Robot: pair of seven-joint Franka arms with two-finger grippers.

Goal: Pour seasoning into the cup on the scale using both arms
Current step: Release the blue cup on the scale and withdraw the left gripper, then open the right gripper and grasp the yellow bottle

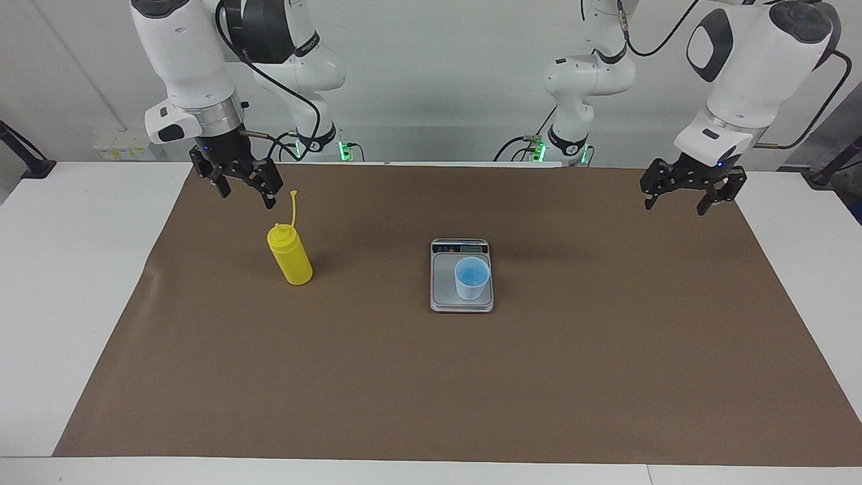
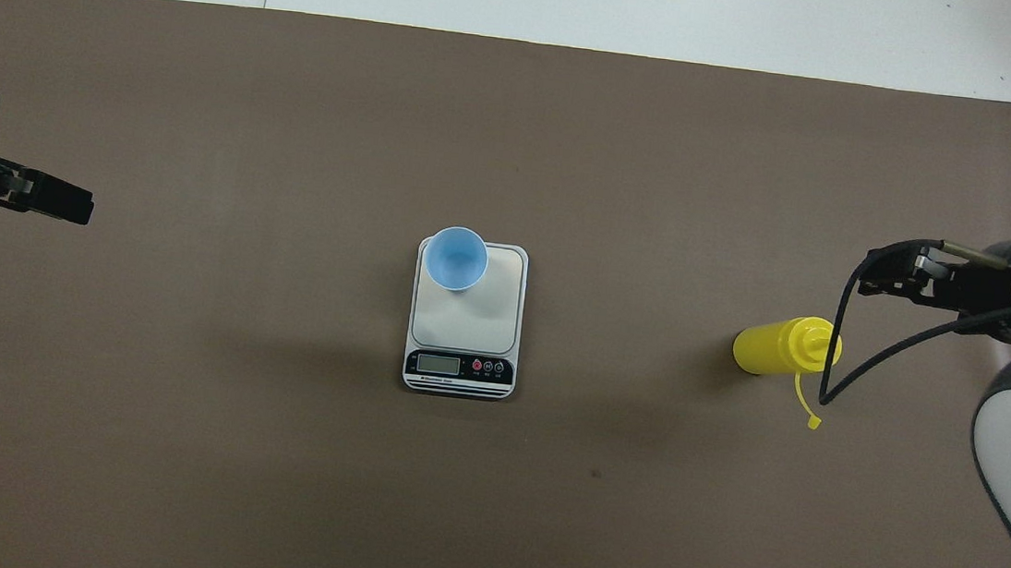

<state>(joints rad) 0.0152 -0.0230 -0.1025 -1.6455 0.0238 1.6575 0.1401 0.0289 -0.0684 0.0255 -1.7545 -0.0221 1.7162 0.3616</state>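
**Cup on the scale, bottle standing alone, both grippers raised and empty**

Brown paper matting (image 1: 431, 391) covers the white table (image 1: 67, 303) and lies bare along the edge farthest from the robots. On it, near the middle, sits the flat rectangular silver-grey kitchen scale (image 1: 462, 300) (image 2: 502, 321), its dark display strip at the end nearer the robots. A small pale blue tapered plastic cup (image 1: 471, 277) (image 2: 456, 259) stands upright on the grey weighing plate, toward the plate's end away from the display and toward the left arm's side.

Well apart from the scale, toward the right arm's end of the table, the bright yellow cylindrical plastic squeeze bottle (image 1: 290, 256) (image 2: 782, 346) stands upright on the mat, its thin tethered cap strap sticking up from the nozzle.

Well above the bottle's top and off to its side hangs the right arm's black two-finger gripper (image 1: 246, 192) (image 2: 877, 281), its fingers spread apart, holding nothing and not touching the bottle.

Over the mat's edge at the left arm's end hangs the left arm's black two-finger gripper (image 1: 675, 203) (image 2: 59, 202), also spread wide and empty, with that arm moving.
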